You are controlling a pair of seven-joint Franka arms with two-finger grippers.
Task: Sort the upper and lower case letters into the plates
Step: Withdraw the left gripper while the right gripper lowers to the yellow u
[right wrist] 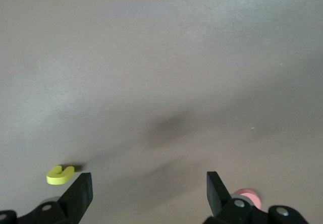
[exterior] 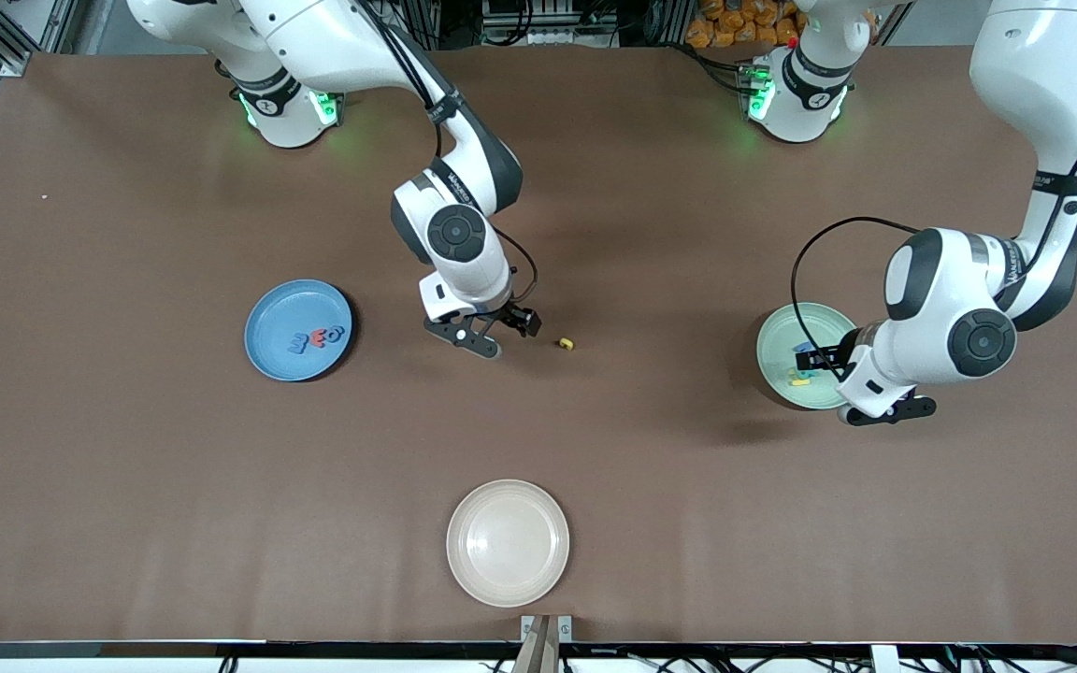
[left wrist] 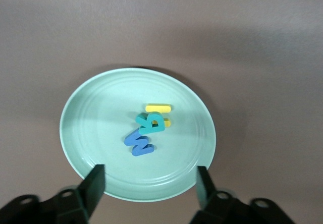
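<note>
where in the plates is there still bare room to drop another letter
The mint green plate is crowded only at its centre, where the blue, teal and yellow letters overlap; the ring toward its rim is bare. The blue plate holds three letters on the side toward the right claw; its remaining floor is free. The open left claw is over the mint plate.

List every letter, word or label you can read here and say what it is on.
"N": blue letter in the mint green plate.
"P": teal letter lying partly on the blue one.
Yellow letter under the teal one: partly hidden, unreadable.
Letters in the blue plate: too small to read.
Loose yellow letter on the table: unreadable.
Printing on both arms: too small to read.
</note>
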